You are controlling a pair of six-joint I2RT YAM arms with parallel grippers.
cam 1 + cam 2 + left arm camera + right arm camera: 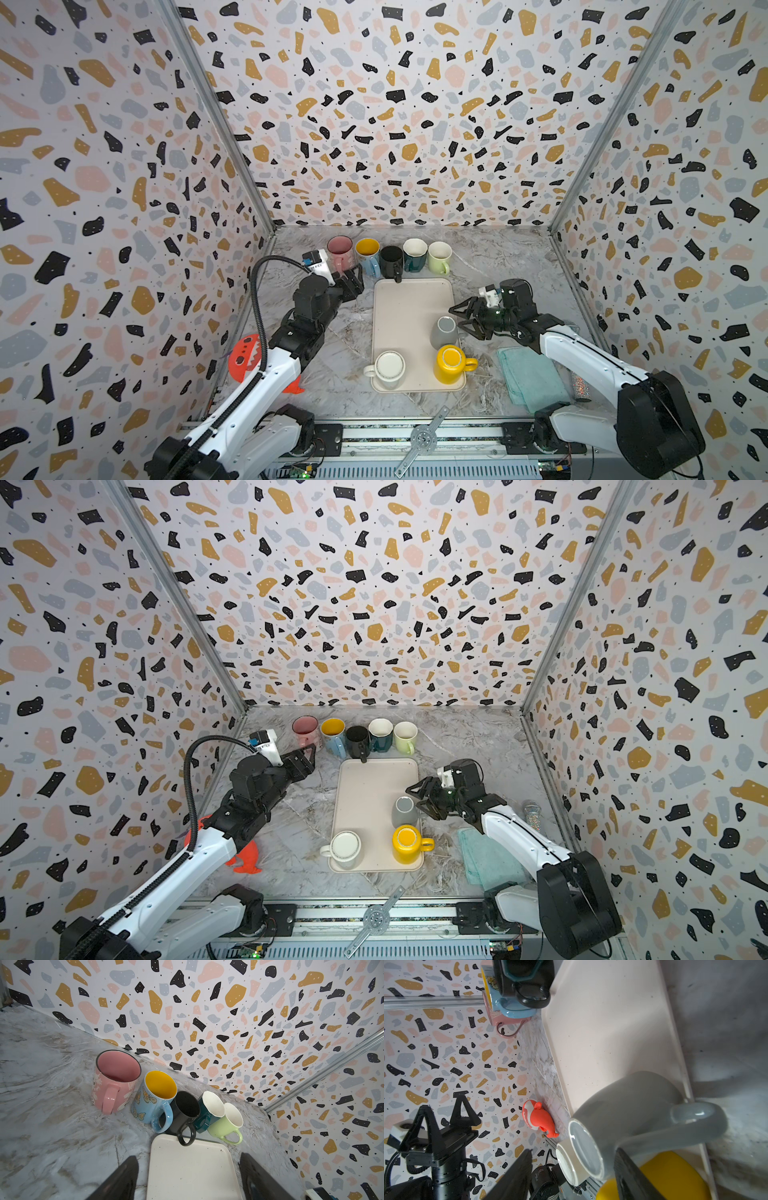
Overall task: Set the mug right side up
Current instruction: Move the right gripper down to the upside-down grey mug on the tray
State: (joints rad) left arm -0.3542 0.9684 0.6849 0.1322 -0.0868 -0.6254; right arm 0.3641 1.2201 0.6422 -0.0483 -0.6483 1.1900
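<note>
Glossy grey mug [444, 330], matt tray [399, 307]

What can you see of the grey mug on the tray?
The grey mug is plain and glossy and looks ceramic, with one loop handle. It stands upside down with its mouth on the cream tray, near the tray's right edge, and its recessed, pale-ringed base faces up. The handle reaches past the tray's edge toward the open right tool. One finger sits by the handle, but contact cannot be told. The yellow mug stands close beside it.
</note>
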